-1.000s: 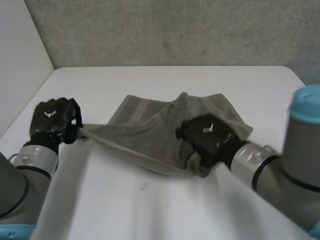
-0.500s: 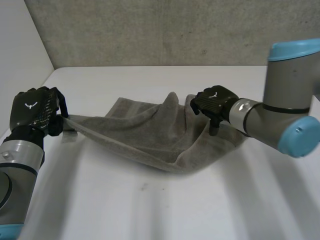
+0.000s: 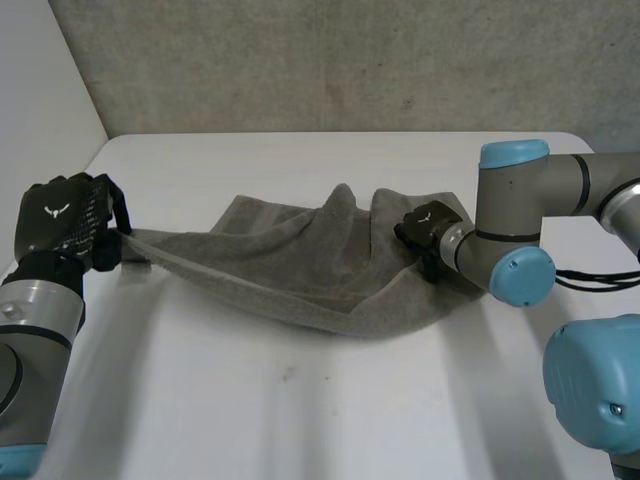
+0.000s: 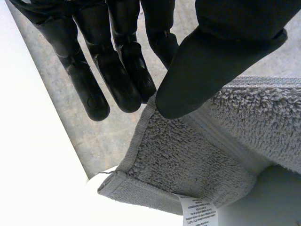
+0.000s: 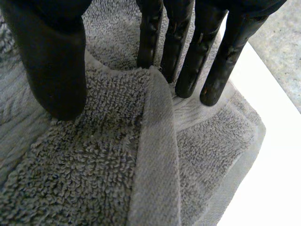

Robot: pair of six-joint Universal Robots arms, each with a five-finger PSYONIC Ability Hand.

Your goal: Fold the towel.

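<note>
A grey towel [image 3: 300, 265] lies rumpled across the middle of the white table [image 3: 300, 410], with a peak bunched up near its far edge. My left hand [image 3: 65, 225] is shut on its left corner, held well above the table so the edge stretches taut. In the left wrist view the thumb [image 4: 211, 61] pinches that corner [image 4: 188, 160] against the fingers, and a white label [image 4: 197, 212] hangs below. My right hand [image 3: 425, 228] rests on the towel's right part. There its straight fingers [image 5: 188, 52] and thumb [image 5: 51, 61] stand on either side of a raised fold [image 5: 153, 141], apart from each other.
The table's left edge [image 3: 60, 200] runs beside my left hand, with a grey wall [image 3: 350, 60] behind the far edge. Bare table lies in front of the towel. My right arm [image 3: 520, 230] crosses in from the right.
My right hand has left the towel's near middle and swung to its right part, fingers closing somewhat. My left hand has drawn the corner left and up, pulling the edge taut.
</note>
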